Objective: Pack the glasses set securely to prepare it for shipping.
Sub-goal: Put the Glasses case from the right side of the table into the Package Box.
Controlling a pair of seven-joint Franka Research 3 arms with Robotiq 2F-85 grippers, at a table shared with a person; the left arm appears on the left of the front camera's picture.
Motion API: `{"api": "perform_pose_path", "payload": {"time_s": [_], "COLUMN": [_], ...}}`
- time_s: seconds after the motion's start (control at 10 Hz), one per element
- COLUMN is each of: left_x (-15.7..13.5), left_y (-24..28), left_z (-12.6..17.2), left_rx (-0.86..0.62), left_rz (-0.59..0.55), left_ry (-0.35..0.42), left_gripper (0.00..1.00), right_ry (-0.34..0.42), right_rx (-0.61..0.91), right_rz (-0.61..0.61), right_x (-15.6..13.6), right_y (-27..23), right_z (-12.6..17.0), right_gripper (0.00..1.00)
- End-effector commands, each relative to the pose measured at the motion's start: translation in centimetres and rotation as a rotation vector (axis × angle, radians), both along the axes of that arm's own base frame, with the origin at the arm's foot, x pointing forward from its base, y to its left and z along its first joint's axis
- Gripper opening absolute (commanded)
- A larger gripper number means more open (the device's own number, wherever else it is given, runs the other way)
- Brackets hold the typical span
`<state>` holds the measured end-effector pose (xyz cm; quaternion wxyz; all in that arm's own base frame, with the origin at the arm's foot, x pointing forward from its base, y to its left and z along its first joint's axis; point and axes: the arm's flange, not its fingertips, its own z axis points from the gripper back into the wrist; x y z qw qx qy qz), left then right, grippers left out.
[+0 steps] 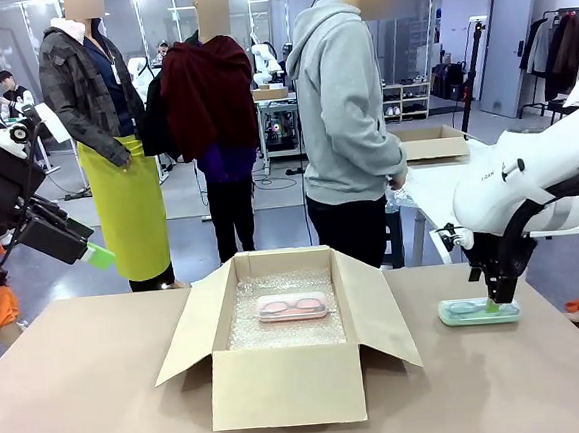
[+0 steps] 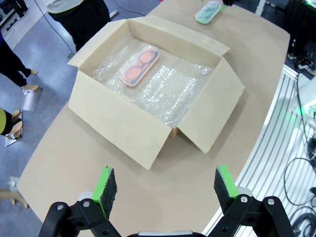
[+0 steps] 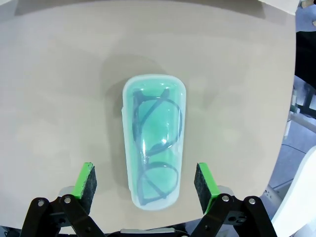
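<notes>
The pale pink glasses case (image 1: 293,306) lies flat on bubble wrap inside the open cardboard box (image 1: 283,383); the left wrist view shows the pink case (image 2: 140,67) from above. On the table at the right lies the mint green case (image 1: 478,311), also seen as a mint green case (image 3: 154,139) with dark glasses inside. My right gripper (image 1: 495,304) hangs open just over it, one green pad on each side of the case's near end, not touching. My left gripper (image 2: 167,185) is open and empty, raised high at the table's left, its green pad (image 1: 100,254) showing.
The box flaps (image 1: 190,330) spread outward to both sides. A person in a grey hoodie (image 1: 347,122) stands at the far side beside a white side table holding another cardboard box (image 1: 430,143). Bare tabletop (image 1: 83,393) lies left of the box.
</notes>
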<state>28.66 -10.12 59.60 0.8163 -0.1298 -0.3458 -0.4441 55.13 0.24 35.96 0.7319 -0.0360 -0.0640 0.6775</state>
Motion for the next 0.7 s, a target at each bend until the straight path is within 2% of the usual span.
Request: {"api": "perform_pose_path", "payload": {"time_s": [0.0,0.6], "left_x": [-0.1,-0.1], "left_y": [0.1,0.1], "left_z": [0.1,0.1], "left_rx": [-0.005,-0.005], "left_rz": [-0.005,-0.005], "left_ry": [-0.005,-0.005], "left_gripper": [1.0,1.0], "right_ry": [0.028,0.124], "right_rx": [0.03,0.027], "right_rz": [-0.021,-0.056], "right_x": [1.5,4.1], "right_y": [-0.5,-1.4], "right_z": [-0.8,-3.5], "right_gripper": [1.0,1.0]}}
